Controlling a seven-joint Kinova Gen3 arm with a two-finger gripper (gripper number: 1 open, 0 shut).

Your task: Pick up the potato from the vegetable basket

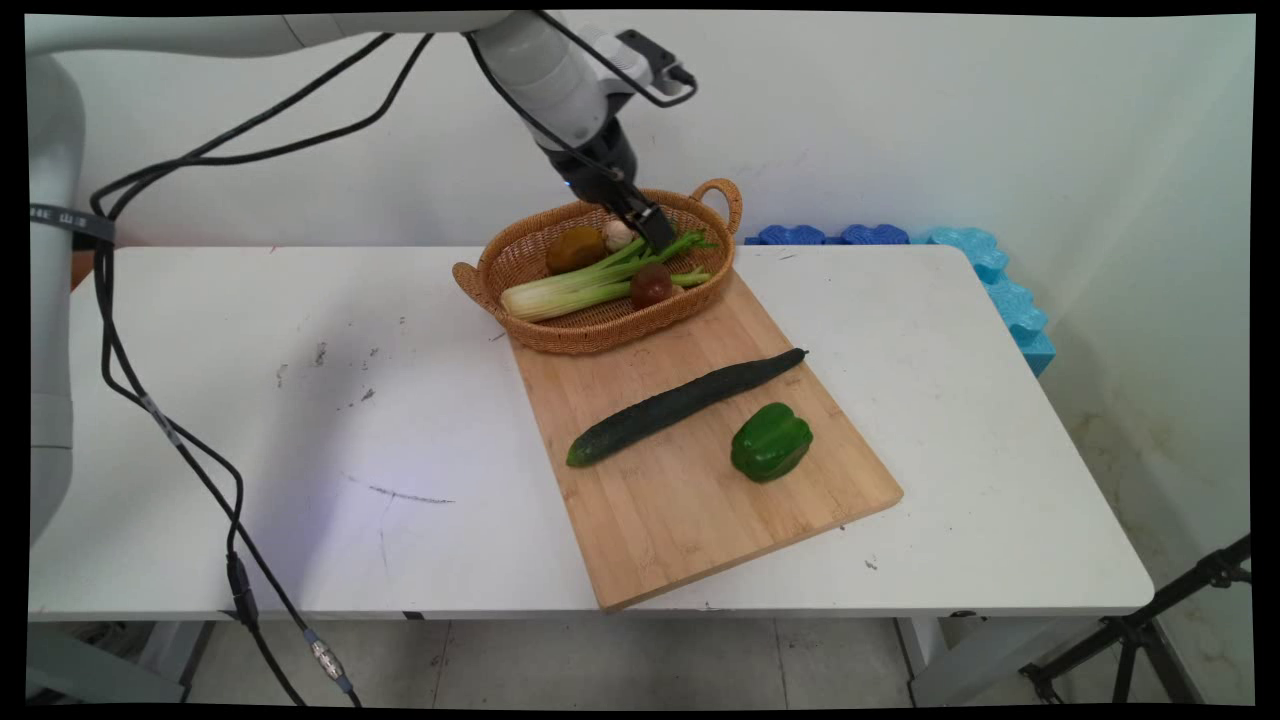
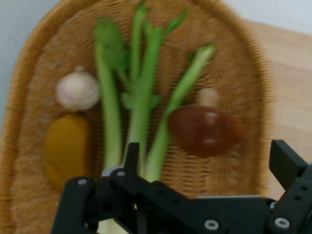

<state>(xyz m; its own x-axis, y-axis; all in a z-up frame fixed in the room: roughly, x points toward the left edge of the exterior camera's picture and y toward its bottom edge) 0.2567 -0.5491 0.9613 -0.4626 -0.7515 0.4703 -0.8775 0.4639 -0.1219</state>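
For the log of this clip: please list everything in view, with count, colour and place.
basket: 1, tan wicker, board's far end
celery: 1 bunch, green, in basket
garlic bulb: 1, white, in basket
mushroom: 1, brown, in basket
yellow-brown vegetable: 1, in basket
cucumber: 1, dark green, on board
bell pepper: 1, green, on board
cutting board: 1, wooden, on table
table: 1, white
foam mats: blue, behind table
gripper: 1, black, over celery, open

Basket (image 1: 520, 262) at board's (image 1: 700, 500) far end, celery (image 1: 590, 285), mushroom (image 1: 651, 286), seemingly garlic (image 1: 618, 234) inside, cucumber (image 1: 685, 405), pepper (image 1: 771, 441) on board
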